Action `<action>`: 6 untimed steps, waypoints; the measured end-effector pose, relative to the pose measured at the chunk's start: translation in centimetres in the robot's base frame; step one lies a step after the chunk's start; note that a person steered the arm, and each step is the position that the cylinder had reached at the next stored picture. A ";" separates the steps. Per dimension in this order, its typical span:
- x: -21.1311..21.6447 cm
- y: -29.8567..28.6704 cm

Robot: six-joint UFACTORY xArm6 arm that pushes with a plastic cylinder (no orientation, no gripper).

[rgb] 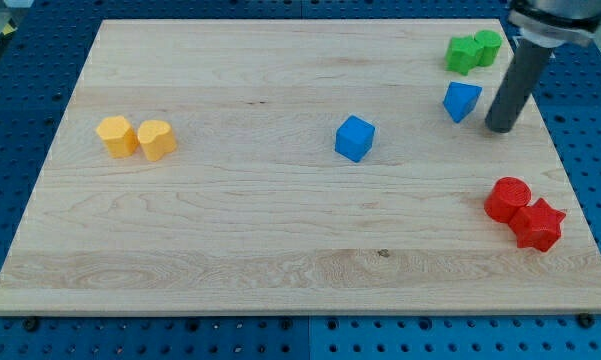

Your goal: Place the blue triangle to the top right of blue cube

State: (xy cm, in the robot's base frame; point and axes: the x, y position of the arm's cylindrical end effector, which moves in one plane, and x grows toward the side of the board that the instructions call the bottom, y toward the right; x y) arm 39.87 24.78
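The blue triangle [461, 101] lies on the wooden board near the view's upper right. The blue cube [355, 138] sits near the board's middle, to the lower left of the triangle. My tip [499, 128] rests on the board just right of the blue triangle and slightly below it, a small gap apart. The dark rod rises from there toward the view's top right corner.
A green star-like block [464, 54] and a green round block [488, 46] sit at the top right, just above the triangle. A red cylinder [507, 199] and red star [538, 224] lie at the lower right. Two yellow blocks [116, 135] [156, 139] sit at the left.
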 end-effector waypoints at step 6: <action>-1.9 -6.4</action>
